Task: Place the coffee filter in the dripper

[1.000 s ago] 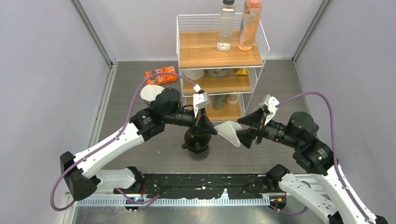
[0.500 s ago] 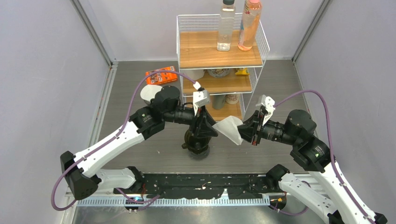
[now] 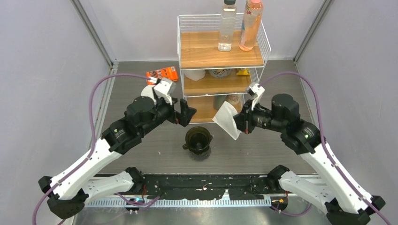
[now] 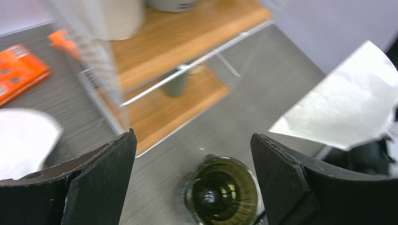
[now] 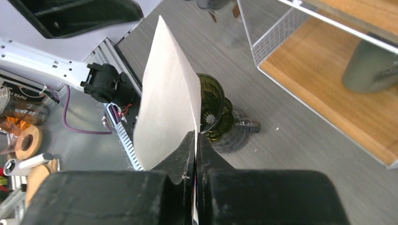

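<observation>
My right gripper (image 3: pixel 238 123) is shut on a white paper coffee filter (image 3: pixel 226 120), pinching one edge so the flat sheet hangs in the air. In the right wrist view the filter (image 5: pixel 166 98) rises from the closed jaws of the right gripper (image 5: pixel 195 135) and hides part of the dripper (image 5: pixel 211 110). The dark green glass dripper (image 3: pixel 198 139) stands on the table, below and left of the filter, with nothing in it. My left gripper (image 3: pixel 185 112) hovers open above and left of the dripper. Its wrist view shows the dripper (image 4: pixel 224 193) below the wide jaws and the filter (image 4: pixel 347 108) to the right.
A wire rack with wooden shelves (image 3: pixel 220 56) stands just behind both grippers, with two bottles (image 3: pixel 227 26) on top and cups on its lower shelves. A stack of white filters (image 3: pixel 149 91) and an orange packet (image 3: pixel 162 74) lie at the back left.
The left gripper let go of the filter, opened wide and drew back to the left. The right gripper shut on the filter and carried it a little back, towards the rack.
</observation>
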